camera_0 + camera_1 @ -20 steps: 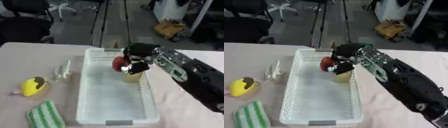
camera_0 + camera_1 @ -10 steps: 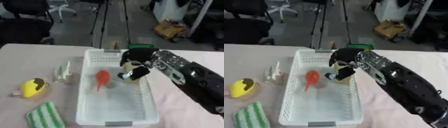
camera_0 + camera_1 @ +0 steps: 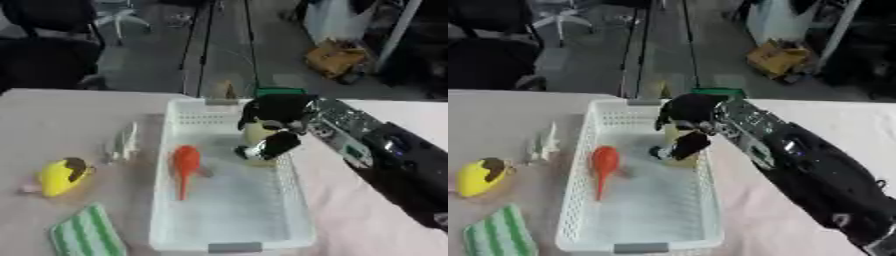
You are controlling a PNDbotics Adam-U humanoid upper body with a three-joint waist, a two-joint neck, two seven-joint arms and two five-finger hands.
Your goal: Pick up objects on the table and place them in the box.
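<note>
- Left eye view: a white box [image 3: 229, 200] with perforated walls stands lengthwise on the pale tabletop [image 3: 79, 115].
- A red toy [image 3: 185, 165] lies on the box floor near the left wall: a rounded body at the far end, tapering to a thin tail toward the near end.
- The right hand [image 3: 269, 131] hangs inside the far half of the box, by its right wall, fingers curled. A pale yellow shape shows between them, but whether the fingers grip it cannot be told.
- Left of the box, on the tabletop, lie a small white object [image 3: 121, 145], too blurred to name, a yellow toy [image 3: 58, 176] with a dark patch on top, and a green-and-white striped cloth [image 3: 84, 235], cut off by the lower edge.
- The right arm crosses in from the lower right corner and hides part of the box's right rim.
- Right eye view: the red toy [image 3: 605, 164] lies apart from the hand [image 3: 682, 135], nearer the left wall.
- The pale yellow shape sits against the right wall beneath the hand; its form is hard to make out.
- The cloth [image 3: 499, 237] runs off the bottom edge.
- The left hand shows in neither view.
</note>
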